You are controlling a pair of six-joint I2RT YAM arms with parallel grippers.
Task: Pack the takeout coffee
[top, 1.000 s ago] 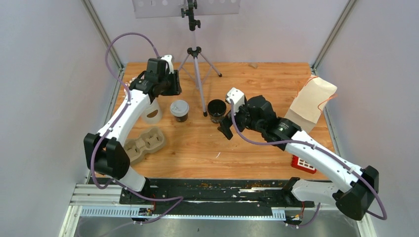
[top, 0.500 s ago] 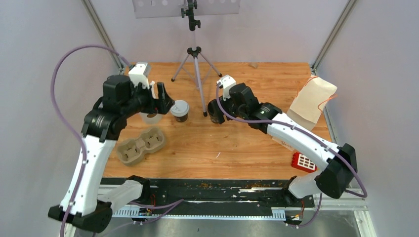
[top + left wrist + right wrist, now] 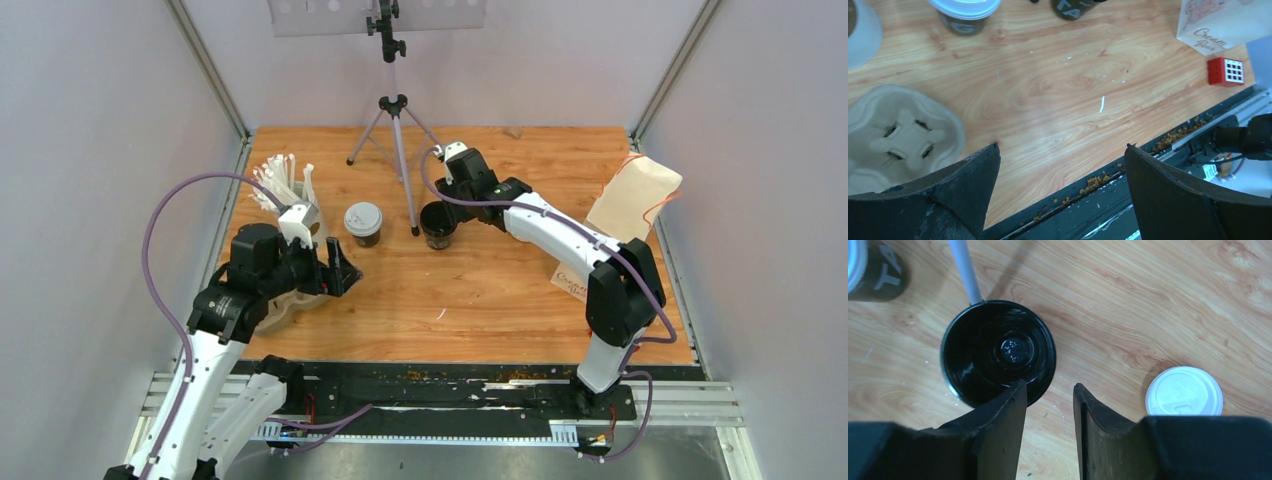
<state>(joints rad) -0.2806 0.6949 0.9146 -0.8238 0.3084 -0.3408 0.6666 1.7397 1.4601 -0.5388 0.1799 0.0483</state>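
Of the takeout coffee, one black cup with a white lid [image 3: 363, 222] [image 3: 965, 12] stands mid-table. To its right stands a second black cup [image 3: 438, 225] [image 3: 998, 352], uncovered. Its loose white lid [image 3: 1184, 392] lies on the wood beside it. My right gripper [image 3: 455, 192] [image 3: 1048, 387] hovers just behind this cup. Its jaws are partly open over bare wood, and the left finger overlaps the cup's rim in the wrist view. My left gripper [image 3: 340, 272] [image 3: 1063, 147] is wide open and holds nothing, high over the brown carrier tray [image 3: 285, 305] [image 3: 898, 135].
A white cup of straws [image 3: 288, 188] stands at the back left. A tripod [image 3: 397, 150] stands between the two cups, one leg [image 3: 964, 270] touching down by the uncovered one. A paper bag [image 3: 632, 200] leans at the right wall. A red block [image 3: 1226, 71] sits near the front rail.
My left arm has swung back from the straw cup to the carrier tray, jaws opening wide. My right gripper has moved behind the uncovered cup and its jaws have narrowed.
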